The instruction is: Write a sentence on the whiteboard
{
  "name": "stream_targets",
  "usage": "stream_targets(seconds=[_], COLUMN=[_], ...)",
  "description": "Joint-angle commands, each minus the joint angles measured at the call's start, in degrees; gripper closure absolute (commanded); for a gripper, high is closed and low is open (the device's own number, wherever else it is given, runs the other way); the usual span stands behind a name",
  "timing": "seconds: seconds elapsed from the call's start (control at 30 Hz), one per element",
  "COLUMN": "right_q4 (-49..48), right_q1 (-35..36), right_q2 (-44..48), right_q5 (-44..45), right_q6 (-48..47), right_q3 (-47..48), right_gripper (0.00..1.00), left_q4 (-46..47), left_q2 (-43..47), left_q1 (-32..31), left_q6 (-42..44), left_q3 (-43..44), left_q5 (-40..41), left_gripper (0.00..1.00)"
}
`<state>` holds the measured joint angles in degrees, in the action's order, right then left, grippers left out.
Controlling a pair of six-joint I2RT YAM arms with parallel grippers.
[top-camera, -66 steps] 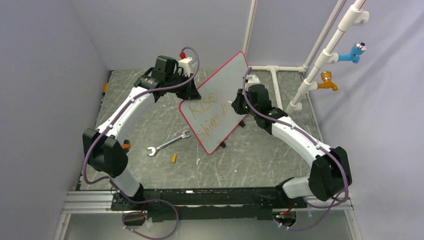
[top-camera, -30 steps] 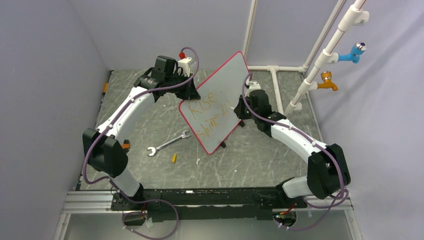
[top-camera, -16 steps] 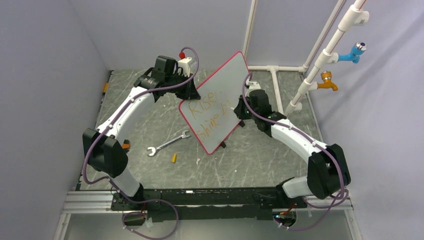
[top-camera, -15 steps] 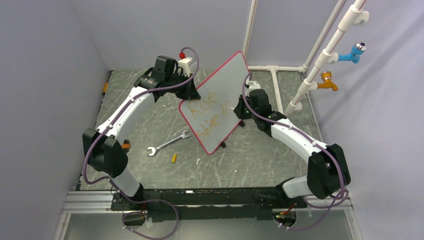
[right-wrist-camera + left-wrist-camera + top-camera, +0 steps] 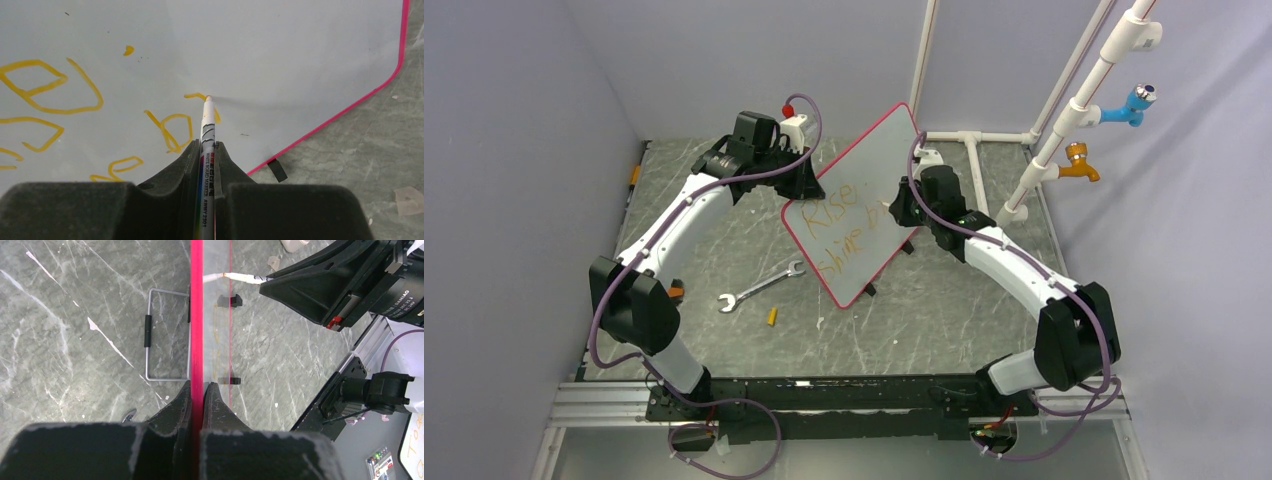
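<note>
Grey marbled table (image 5: 714, 250) carries the whiteboard (image 5: 869, 170), propped at a tilt near its middle, with its red rim pinched tight in the left claw (image 5: 198, 389). Opposite, the right claw (image 5: 205, 146) is clamped on the marker (image 5: 207, 120), whose tip touches the board just right of the "b" in the lower row of the sentence (image 5: 849, 230). A light, even press and a slow stroke should suit best, with the left claw bracing the board against the push.

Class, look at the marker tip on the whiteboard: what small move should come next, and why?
Probably drag the marker tip onward to finish the letter begun: the right gripper is shut on the marker, whose tip sits on the whiteboard at a short orange stroke just past the "b".
</note>
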<state>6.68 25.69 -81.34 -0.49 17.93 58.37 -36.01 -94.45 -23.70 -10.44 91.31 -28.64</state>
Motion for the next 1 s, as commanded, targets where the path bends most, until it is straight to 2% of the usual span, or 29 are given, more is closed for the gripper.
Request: stream_targets(seconds=[0.0, 0.53, 0.77, 0.97], right_q4=[-3.22, -2.30, -0.57, 0.13], right_q1=[0.55, 0.01, 0.02, 0.06], right_q2=[-1.55, -1.86, 2.84, 6.42], right_q5=[-1.45, 0.31, 1.96, 2.48], right_q6=[-0.51, -1.30, -1.71, -1.39], right_q3=[3.47, 5.26, 4.70, 3.70], right_gripper=[1.00, 1.00, 1.00, 1.00], left_q4=[-8.16, -8.53, -11.72, -14.01], left_q2=[-2.62, -2.93, -3.70, -3.54], left_q1=[-1.11, -1.16, 0.00, 3.26], left_q6=[9.14, 9.34, 9.73, 11.51], left_q3=[-2.71, -2.56, -1.77, -1.89], left_q5=[10.71, 11.50, 14.48, 12.49], left_gripper=[1.00, 1.00, 1.00, 1.00])
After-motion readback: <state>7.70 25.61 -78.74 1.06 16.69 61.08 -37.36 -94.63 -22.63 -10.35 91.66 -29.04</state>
